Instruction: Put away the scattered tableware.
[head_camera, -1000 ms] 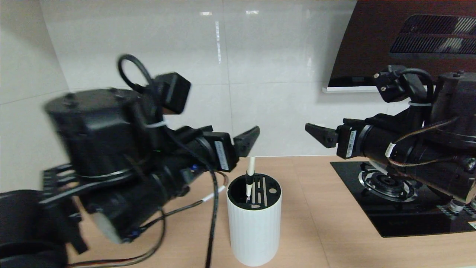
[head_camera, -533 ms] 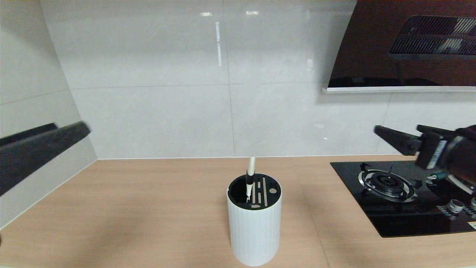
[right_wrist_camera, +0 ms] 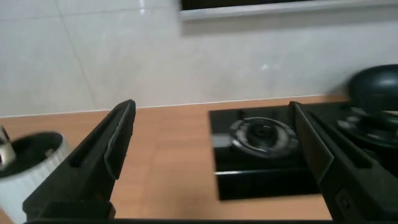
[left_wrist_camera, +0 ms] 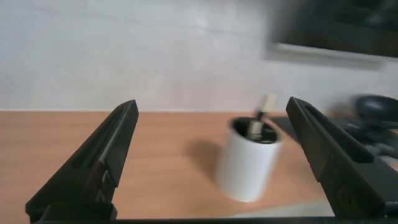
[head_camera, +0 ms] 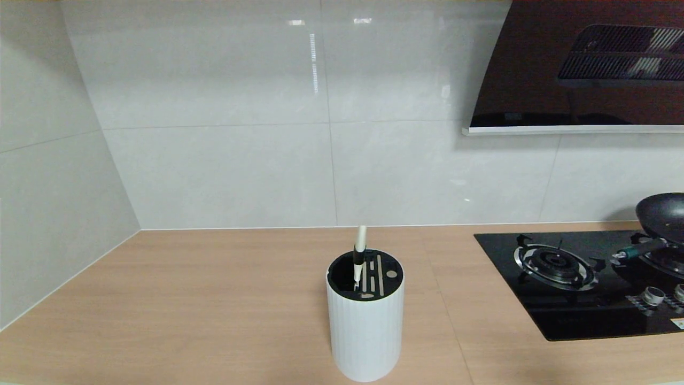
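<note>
Cream-handled utensil [head_camera: 361, 239] standing upright in the white ribbed holder [head_camera: 365, 326] on the wooden counter [head_camera: 214, 299] (gas hob [head_camera: 561, 315] sitting to its right), left gripper [left_wrist_camera: 211, 107] and right gripper [right_wrist_camera: 211, 107] both gaping wide, gripping nothing

The utensil [head_camera: 360, 251] hides its lower end inside the white holder [head_camera: 365, 326]. At 2 o'clock from it, the wok [head_camera: 662, 214] is cut off by the picture's edge. The left wrist view shows holder and utensil blurred
</note>
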Motion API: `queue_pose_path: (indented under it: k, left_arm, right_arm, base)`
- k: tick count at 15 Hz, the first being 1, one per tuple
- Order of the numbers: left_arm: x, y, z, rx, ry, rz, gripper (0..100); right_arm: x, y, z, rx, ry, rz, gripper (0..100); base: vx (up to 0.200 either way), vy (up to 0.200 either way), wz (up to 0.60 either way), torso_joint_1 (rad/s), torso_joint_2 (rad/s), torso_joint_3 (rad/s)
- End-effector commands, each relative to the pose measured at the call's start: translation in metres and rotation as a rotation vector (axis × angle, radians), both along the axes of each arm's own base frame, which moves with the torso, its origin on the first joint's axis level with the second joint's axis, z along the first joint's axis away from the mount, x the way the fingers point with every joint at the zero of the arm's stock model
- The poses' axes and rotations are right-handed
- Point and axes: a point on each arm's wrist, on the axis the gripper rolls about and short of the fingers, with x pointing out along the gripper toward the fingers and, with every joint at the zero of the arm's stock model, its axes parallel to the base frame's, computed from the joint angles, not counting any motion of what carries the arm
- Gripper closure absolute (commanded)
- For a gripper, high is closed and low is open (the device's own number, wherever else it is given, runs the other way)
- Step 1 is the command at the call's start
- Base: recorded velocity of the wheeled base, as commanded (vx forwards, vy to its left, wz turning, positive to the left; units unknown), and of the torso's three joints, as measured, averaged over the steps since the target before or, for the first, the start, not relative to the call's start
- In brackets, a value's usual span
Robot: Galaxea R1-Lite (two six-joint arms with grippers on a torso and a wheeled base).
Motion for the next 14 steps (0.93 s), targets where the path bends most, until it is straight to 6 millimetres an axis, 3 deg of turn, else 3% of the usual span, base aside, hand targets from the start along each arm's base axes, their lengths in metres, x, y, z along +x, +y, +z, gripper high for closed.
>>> queue_pose_path:
  k: [1,3,5,7,9,12,13,14]
  left_arm:
    - [-0.026,0.004,-0.019,0.005,-0.082,0.196,0]
    - [-0.026,-0.002,-0.021,0.060,-0.076,0.276,0]
    - [-0.023,-0.005,-0.025,0.070,-0.059,0.327,0]
    - [-0.027,-0.012,-0.051,0.119,-0.069,0.382,0]
    - [-0.012,-0.010,-0.073,0.119,0.000,0.482,0]
    - [0.007,-0.010,-0.107,0.165,0.081,0.485,0]
    - [0.017,-0.010,-0.130,0.255,0.125,0.488,0]
    - [0.017,-0.011,-0.132,0.240,0.142,0.453,0]
  right_arm:
    - [-0.071,-0.010,-0.031,-0.006,-0.123,-0.070,0]
    - [-0.072,-0.005,-0.041,-0.005,-0.110,-0.178,0]
    - [-0.075,-0.002,-0.060,-0.038,-0.120,-0.138,0]
    - [-0.068,-0.002,-0.071,-0.055,-0.088,-0.133,0]
    - [-0.063,-0.002,-0.079,-0.054,-0.056,-0.130,0]
    - [-0.053,-0.002,-0.101,-0.059,0.014,-0.124,0]
    - [-0.044,-0.001,-0.116,-0.061,0.021,-0.101,0]
    - [-0.040,0.000,-0.123,-0.064,-0.003,-0.060,0]
  base:
    - [0.000,0.000,0.00,0.000,0.00,0.000]
    - [0.000,0.000,0.00,0.000,0.00,0.000]
    - [0.000,0.000,0.00,0.000,0.00,0.000]
    - [0.000,0.000,0.00,0.000,0.00,0.000]
    - [0.000,0.000,0.00,0.000,0.00,0.000]
    - [0.000,0.000,0.00,0.000,0.00,0.000]
    - [0.000,0.000,0.00,0.000,0.00,0.000]
    - [0.000,0.000,0.00,0.000,0.00,0.000]
